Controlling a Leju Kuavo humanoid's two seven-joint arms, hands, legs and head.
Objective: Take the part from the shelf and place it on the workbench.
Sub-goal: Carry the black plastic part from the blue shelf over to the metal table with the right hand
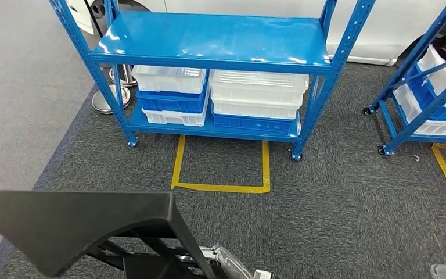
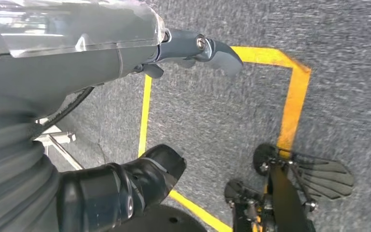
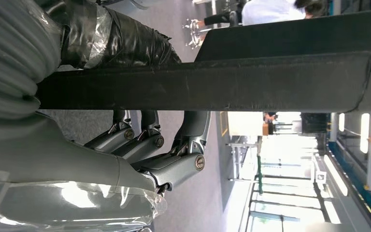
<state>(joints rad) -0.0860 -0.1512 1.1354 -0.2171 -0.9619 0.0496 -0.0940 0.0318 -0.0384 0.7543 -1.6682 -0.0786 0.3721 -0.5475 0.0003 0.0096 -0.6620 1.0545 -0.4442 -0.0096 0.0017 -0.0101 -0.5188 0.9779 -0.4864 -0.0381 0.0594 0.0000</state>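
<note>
The part (image 1: 75, 224) is a long black panel with a curved cut-out, filling the lower left of the head view, close below me. In the right wrist view my right hand (image 3: 140, 145) grips the part's (image 3: 232, 87) dark edge, with the taped thumb on one side and the fingers curled around the other. My left hand (image 2: 77, 72) hangs over the carpet with thumb and fingers (image 2: 217, 50) apart and nothing between them. A silver arm segment (image 1: 229, 263) shows under the part.
A blue shelf (image 1: 209, 40) stands ahead with a bare top deck and white and blue crates (image 1: 255, 96) on the lower deck. Yellow tape (image 1: 220, 186) marks a square on the dark carpet before it. A second blue rack (image 1: 424, 87) stands at right. A chrome post base (image 1: 107, 99) sits at left.
</note>
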